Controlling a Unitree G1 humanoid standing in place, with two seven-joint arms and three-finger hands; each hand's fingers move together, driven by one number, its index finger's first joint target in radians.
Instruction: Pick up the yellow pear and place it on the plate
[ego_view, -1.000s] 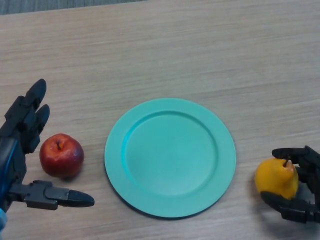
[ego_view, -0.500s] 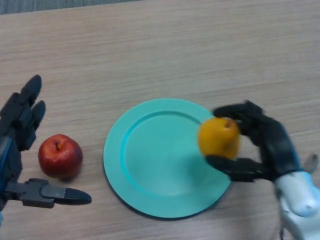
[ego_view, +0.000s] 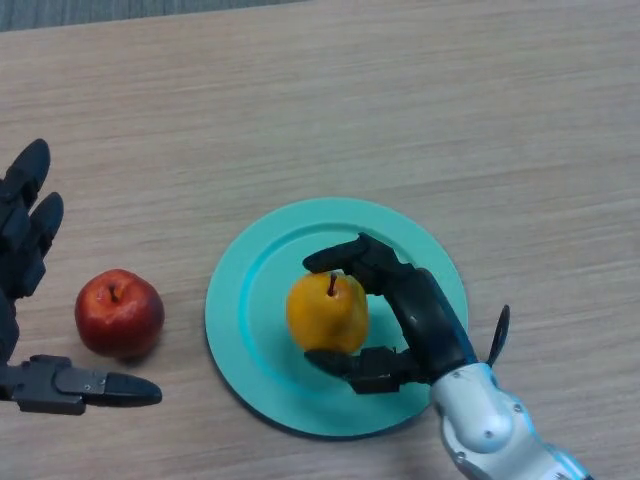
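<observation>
- Our right robot hand grips the yellow pear, fingers and thumb curled round it
- A second ago the pear sat at the tabletop's right edge; now we hold it over the middle of the teal plate, so release comes next
- Our left robot hand idles open beside the red apple on the tabletop; nothing blocks us

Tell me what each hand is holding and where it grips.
The right hand holds the yellow pear over the plate, fingers across its top, thumb under its lower side. The left hand holds nothing.
</observation>
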